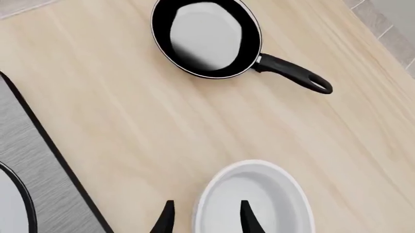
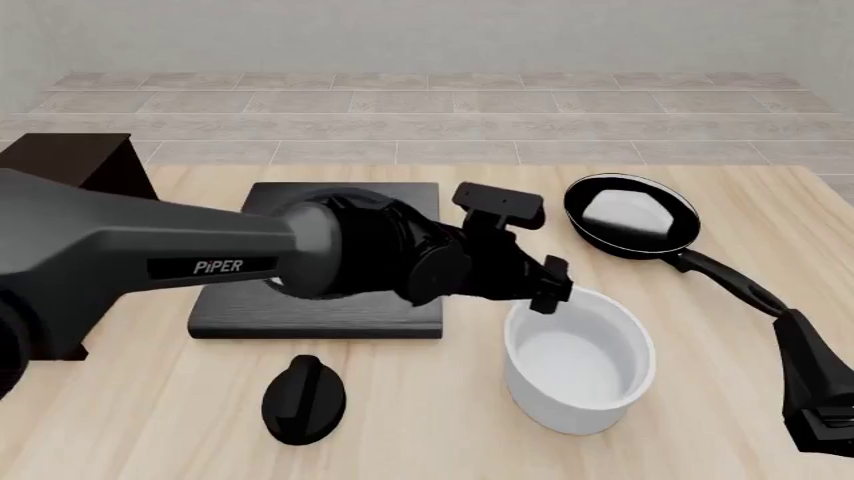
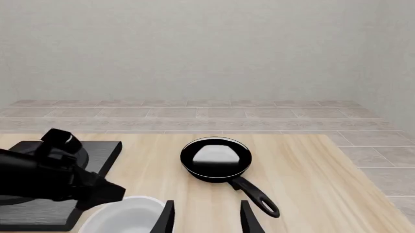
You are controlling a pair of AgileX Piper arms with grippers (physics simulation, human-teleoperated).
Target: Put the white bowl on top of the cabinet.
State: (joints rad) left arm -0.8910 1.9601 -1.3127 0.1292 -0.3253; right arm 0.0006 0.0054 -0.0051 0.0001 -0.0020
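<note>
The white bowl stands upright on the wooden table, right of the stove plate; it also shows in the left wrist view and the right wrist view. My left gripper is open and straddles the bowl's far-left rim, with one finger inside the bowl and one outside; in the front view it sits just above that rim. The dark cabinet stands at the far left, mostly hidden behind my left arm. My right gripper is open and empty, to the right of the bowl.
A black frying pan lies behind the bowl, its handle pointing toward my right arm. A black stove plate lies left of the bowl. A black knob lies in front of the plate.
</note>
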